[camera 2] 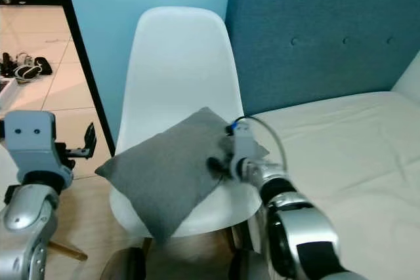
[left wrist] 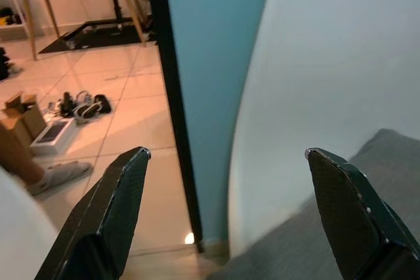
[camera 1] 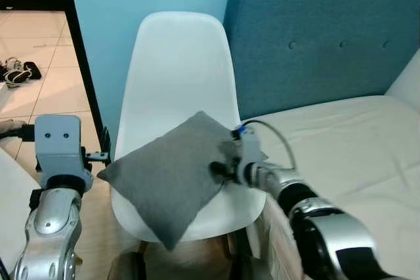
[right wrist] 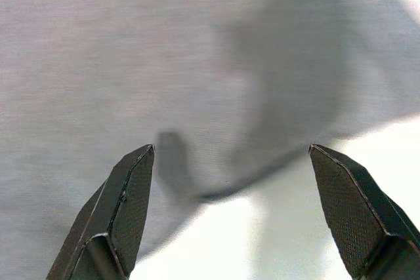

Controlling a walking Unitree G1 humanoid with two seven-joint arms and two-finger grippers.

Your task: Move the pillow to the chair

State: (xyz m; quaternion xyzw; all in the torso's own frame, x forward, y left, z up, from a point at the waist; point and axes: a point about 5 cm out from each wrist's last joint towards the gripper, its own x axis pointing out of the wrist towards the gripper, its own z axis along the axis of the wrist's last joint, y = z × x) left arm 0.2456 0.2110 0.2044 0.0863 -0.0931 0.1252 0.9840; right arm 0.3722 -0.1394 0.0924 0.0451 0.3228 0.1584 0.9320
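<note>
The grey pillow (camera 1: 172, 176) lies on the seat of the white chair (camera 1: 177, 63), turned like a diamond, with one corner up toward the backrest and its lower corner hanging past the seat's front edge. The right claw (right wrist: 233, 221) hovers just at the pillow's right-hand corner, its two black fingers spread wide with nothing between them; from its wrist camera the grey cloth and a strip of white seat lie right beneath. The left claw (left wrist: 226, 218) is also wide open and holds nothing — it sits beside the chair's left edge, looking past the shell at the blue wall (camera 1: 125, 24) and the tiled floor (left wrist: 125, 109). The pillow looks soft, light and limp, likely to sag and fold when lifted by one point, so a corner or a pinched edge of cloth seems the best place to grip, deep enough that the fabric does not slip out. By the look of it the task is about done, though the overhanging corner could let the pillow slide forward off the smooth, sloping seat. There is open room above and in front of the chair; the blue sofa (camera 1: 328, 37) presses close on the right, and the dark post (camera 1: 82, 63) stands close on the left.
</note>
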